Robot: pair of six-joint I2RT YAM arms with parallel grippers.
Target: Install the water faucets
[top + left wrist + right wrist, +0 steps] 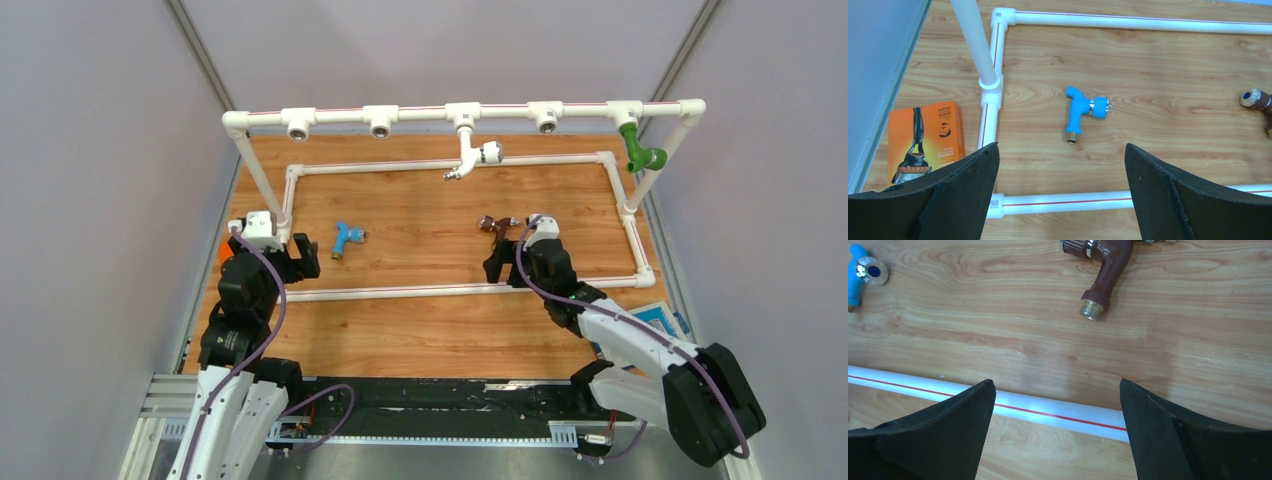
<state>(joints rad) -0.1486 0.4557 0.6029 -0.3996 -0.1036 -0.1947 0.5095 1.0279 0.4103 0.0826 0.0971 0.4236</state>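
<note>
A white faucet (468, 157) hangs from the middle tee of the raised pipe frame (420, 114). A green faucet (640, 150) hangs from the tee at the far right. A light blue faucet (347, 238) lies loose on the wood inside the base frame; it also shows in the left wrist view (1078, 111). A dark brown faucet (494, 226) lies loose near the middle; it also shows in the right wrist view (1104, 271). My left gripper (303, 258) (1062, 155) is open and empty, short of the blue faucet. My right gripper (505, 262) (1058, 390) is open and empty, short of the brown faucet.
The base frame's near pipe (420, 291) runs under both grippers. Three open tee sockets (298, 128) (380, 125) (546, 122) sit on the top rail. An orange box (925, 137) lies at the left outside the frame. A blue-and-white item (662, 318) lies under the right arm.
</note>
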